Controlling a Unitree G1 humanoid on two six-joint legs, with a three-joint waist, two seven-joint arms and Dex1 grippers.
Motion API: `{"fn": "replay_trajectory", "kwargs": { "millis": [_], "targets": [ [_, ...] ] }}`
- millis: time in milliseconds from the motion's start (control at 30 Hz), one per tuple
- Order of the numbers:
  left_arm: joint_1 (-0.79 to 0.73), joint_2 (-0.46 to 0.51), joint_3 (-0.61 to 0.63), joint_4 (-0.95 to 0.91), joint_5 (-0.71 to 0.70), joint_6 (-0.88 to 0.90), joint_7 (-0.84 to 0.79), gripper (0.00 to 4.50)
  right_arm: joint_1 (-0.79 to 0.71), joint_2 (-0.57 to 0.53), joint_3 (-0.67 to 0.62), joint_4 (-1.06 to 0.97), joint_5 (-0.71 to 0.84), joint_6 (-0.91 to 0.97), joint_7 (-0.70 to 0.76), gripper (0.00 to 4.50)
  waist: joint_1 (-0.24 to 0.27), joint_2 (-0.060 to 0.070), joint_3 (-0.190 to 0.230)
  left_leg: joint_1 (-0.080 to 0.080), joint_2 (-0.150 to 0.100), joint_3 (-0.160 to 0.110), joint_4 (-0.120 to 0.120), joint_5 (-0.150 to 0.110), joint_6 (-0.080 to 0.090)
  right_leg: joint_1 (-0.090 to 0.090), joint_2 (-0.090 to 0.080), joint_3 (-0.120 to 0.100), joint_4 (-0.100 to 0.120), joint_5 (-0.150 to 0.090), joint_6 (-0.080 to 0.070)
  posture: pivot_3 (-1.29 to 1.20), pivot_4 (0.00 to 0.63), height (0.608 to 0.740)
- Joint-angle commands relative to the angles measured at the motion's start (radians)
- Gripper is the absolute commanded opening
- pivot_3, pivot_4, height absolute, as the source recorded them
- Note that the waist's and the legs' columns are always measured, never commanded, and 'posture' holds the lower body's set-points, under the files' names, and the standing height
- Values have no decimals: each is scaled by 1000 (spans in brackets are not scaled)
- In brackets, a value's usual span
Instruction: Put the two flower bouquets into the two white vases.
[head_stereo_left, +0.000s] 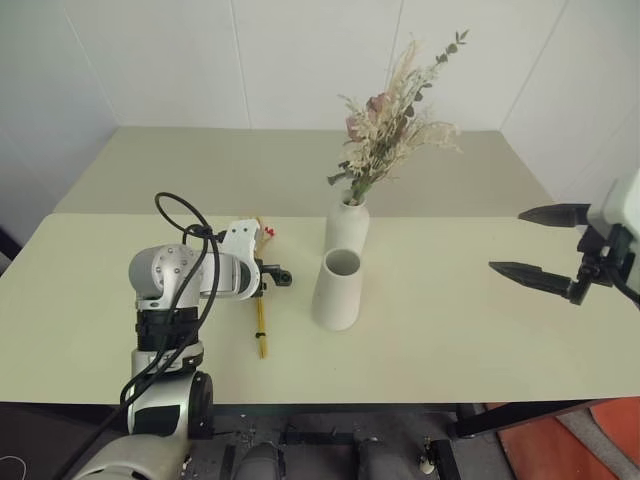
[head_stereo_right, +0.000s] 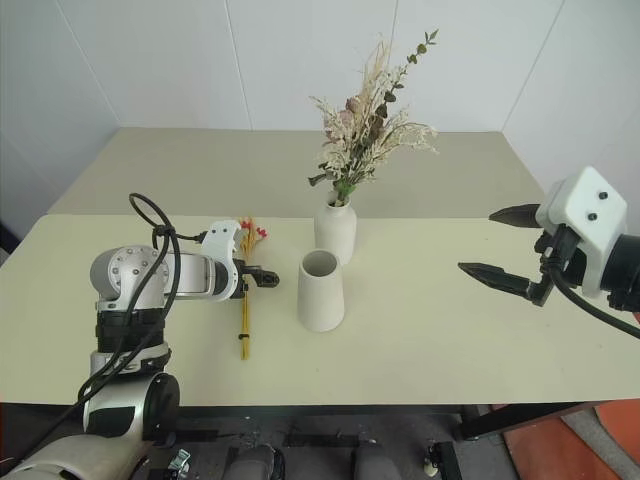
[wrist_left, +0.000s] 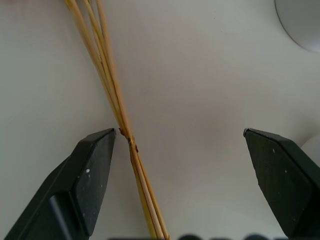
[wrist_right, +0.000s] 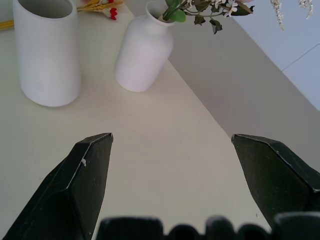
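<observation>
Half of the task looks done: bushy bouquet (head_stereo_left: 392, 118) stands in the bottle-shaped vase (head_stereo_left: 347, 226). Slim bouquet (head_stereo_left: 261, 305) lies on the tabletop (head_stereo_left: 450, 340), beside the empty wide-mouthed vase (head_stereo_left: 337, 289). Left end effector (wrist_left: 182, 185) straddles its stalks, wide open; right end effector (head_stereo_left: 530, 245) hangs open, empty.

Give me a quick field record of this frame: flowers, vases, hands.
bushy bouquet: standing in the narrow-necked vase
slim bouquet: lying flat on the table, left of the vases
wide-mouthed vase: upright, empty, in front of the narrow-necked one
left hand: open, over the yellow stalks, which lie near one finger
right hand: open, empty, above the table to the right of the vases
task state: one bouquet placed, one to go
</observation>
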Motion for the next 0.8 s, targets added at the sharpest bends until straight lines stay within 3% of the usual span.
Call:
{"fn": "replay_trajectory", "kwargs": {
  "millis": [33, 133, 233, 633, 800],
  "targets": [
    [-14, 13, -6, 57, -30, 6, 31, 4472, 20, 0, -72, -33, -6, 7, 1, 4500, 1, 0, -1, 0, 0, 0, 0, 0, 0, 0, 0, 0, 0, 0, 0, 0, 150, 740],
    [-33, 19, 0, 119, -62, 6, 63, 4472, 32, 0, -84, -39, -1, 13, -3, 4500, 1, 0, -2, 1, 0, 0, 0, 0, 0, 1, 0, 0, 0, 0, 0, 0, 150, 740],
    [-54, 40, -4, 182, -120, 6, 87, 3915, 33, 4, -86, -39, -1, 16, -9, 4500, -2, 1, -3, 4, 0, 0, 0, 0, 0, 4, 0, 0, 0, 0, 0, 0, 150, 740],
    [-132, 82, 16, 413, -175, 6, 186, 82, 35, 28, -80, -31, -5, 15, -26, 4500, 1, 1, -4, 5, 0, 0, 0, 0, 0, 6, 0, 0, -1, 0, 0, 0, 150, 740],
    [-167, 33, 149, 378, -58, 6, 259, 34, 32, 26, -82, -28, -5, 17, -28, 4500, 3, 1, -4, 5, 0, 0, 0, 0, 0, 7, 0, -1, -1, 0, 0, 0, 150, 740]
  ]
}}
